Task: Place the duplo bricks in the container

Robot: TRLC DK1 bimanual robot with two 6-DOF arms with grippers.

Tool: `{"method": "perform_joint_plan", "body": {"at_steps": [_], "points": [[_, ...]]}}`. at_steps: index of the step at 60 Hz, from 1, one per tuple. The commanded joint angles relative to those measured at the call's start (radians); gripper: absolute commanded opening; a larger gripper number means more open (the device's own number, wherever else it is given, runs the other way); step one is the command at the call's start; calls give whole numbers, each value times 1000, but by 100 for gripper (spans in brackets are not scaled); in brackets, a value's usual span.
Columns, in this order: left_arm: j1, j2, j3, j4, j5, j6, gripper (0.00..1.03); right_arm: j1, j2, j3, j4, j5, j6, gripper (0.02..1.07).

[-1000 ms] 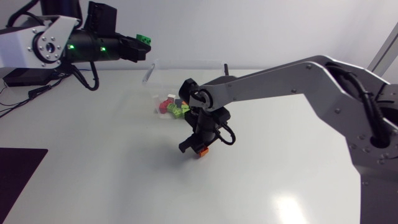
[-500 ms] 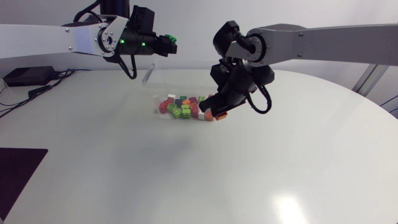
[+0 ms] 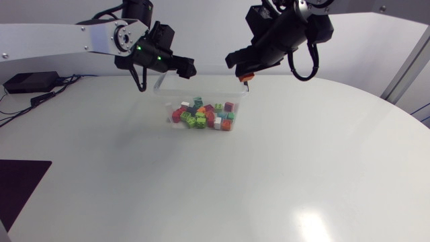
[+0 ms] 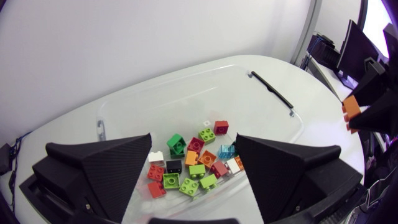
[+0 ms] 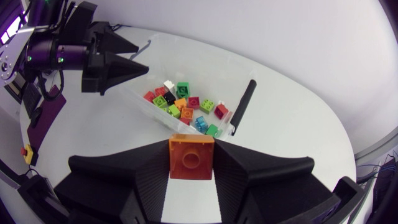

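Counter (image 3: 269,175): clear container (image 3: 201,86) at upper centre of head view, holding loose bricks (image 3: 201,115). Left tool (image 4: 193,140): spread wide, empty, over container. Right tool (image 3: 240,67): clamped on 1 orange brick (image 5: 191,157), above container's right end.

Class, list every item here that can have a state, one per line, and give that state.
Left end effector: open, empty.
Right end effector: shut on orange brick.
Orange brick: held, off the table.
Container: open, no lid, partly filled.
Loose bricks: piled inside container.
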Motion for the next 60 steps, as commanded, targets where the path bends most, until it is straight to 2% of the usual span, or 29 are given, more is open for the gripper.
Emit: {"method": "perform_joint_plan", "body": {"at_steps": [1,18,42,43,44,47,48,50,51,60], "points": [[20,-112,-49,-21,-6,31,99,8,17,52,27,-6,-11,29],[53,-348,-250,-59,-7,63,99,32,117,101,227,-35,-12,29],[80,-585,-463,-71,-9,86,99,54,364,238,403,2,-44,30],[80,-589,-466,-71,-9,86,99,57,376,245,406,2,-49,32],[80,-605,-480,-71,-9,86,99,60,385,248,412,6,-55,38],[84,-628,-502,-71,-9,86,99,69,405,251,435,26,-72,68],[89,-640,-514,-71,-9,86,99,75,419,254,441,36,-83,86],[95,-652,-526,-71,-9,86,99,80,428,259,443,39,-87,100],[101,-663,-535,-73,-9,86,99,83,436,264,443,40,-93,103],[147,-770,-620,-71,-9,91,99,95,411,228,464,69,-103,103]]}}
